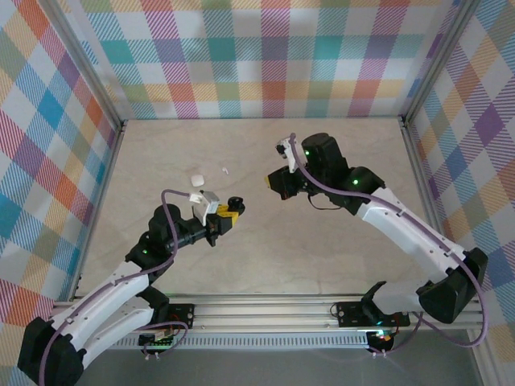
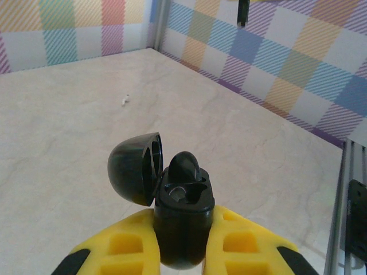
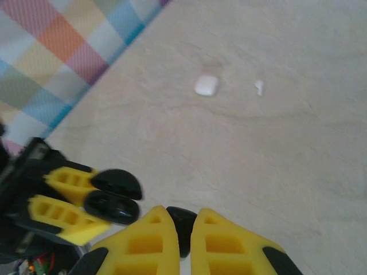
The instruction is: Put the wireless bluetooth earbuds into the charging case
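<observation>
Yellow fingers (image 2: pixel 246 243) of your left gripper (image 2: pixel 183 213) are nearest. They pinch the black charging case (image 2: pixel 183 238) upright, and its lid (image 2: pixel 135 169) is swung open to the left. One seated black earbud (image 2: pixel 186 166) is in its socket, and the socket beside it looks empty. Your right gripper (image 3: pixel 180 211) has its fingers pressed together on a small dark piece. I judge this to be the second black earbud (image 3: pixel 182 232); it is near the black case but not yet above it. Farther out on the table (image 1: pixel 322 257) lie a white charging case (image 1: pixel 194 178) and, near it, one white earbud (image 1: pixel 225 170). Nothing touches these two. So, I think, one earbud is placed; the held one and the white one are still left for you.
</observation>
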Available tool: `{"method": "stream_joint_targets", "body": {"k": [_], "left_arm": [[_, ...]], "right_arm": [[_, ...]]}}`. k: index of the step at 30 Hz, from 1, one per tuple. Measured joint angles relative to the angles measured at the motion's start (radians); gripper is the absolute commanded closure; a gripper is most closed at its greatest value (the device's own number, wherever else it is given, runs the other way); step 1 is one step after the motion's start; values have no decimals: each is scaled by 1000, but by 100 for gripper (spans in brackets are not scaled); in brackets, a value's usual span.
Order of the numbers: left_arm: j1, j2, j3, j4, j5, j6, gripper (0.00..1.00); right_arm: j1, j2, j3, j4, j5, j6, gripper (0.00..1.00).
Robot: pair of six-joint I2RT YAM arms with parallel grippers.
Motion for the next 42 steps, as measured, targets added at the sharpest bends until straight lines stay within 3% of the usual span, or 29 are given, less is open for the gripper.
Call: {"method": "stream_joint_targets", "body": {"k": [8,17,24,42], "left_arm": [[0,95,0,152,98,32,100],[0,132,47,206,171,50,100],[0,84,54,214,162,45,100],[0,3,53,229,126,22,100]], "right_arm": [[39,-11,-2,85,-78,-89,100],[77,-11,-10,173,-201,-153,100],[77,-11,-42,242,-258,-156,100],[85,14,16,179,-290,-215,100]]}}
